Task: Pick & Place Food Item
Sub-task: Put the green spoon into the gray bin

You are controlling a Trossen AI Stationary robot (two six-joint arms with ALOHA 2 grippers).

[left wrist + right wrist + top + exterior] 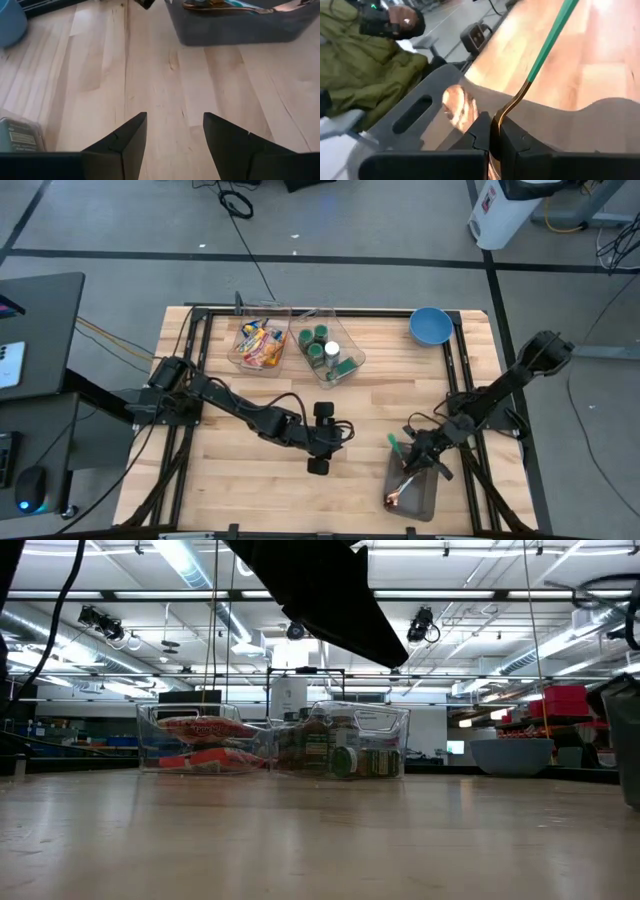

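Note:
A clear bin (262,343) of snack packets and a clear bin (328,352) of green cans stand at the table's far middle. My left gripper (320,438) hovers open over bare wood at the table's centre, nothing between its fingers (125,145). My right gripper (413,462) is over the far end of a grey tray (425,498) near the front right, shut on a utensil with a green handle (393,442). A copper-coloured piece (395,498) lies in the tray. My right gripper pinches the utensil's copper head between its two shut fingers, with the thin neck showing between them and the green handle (551,35). The handle sticks out beyond the fingertips, slanting up over the tray's edge. The fingers hide the utensil's head.
A blue bowl (430,326) stands at the far right corner. Beyond the table's edge, the right wrist view shows a person in an olive jacket (365,70). Bare wood lies between the bins and the tray.

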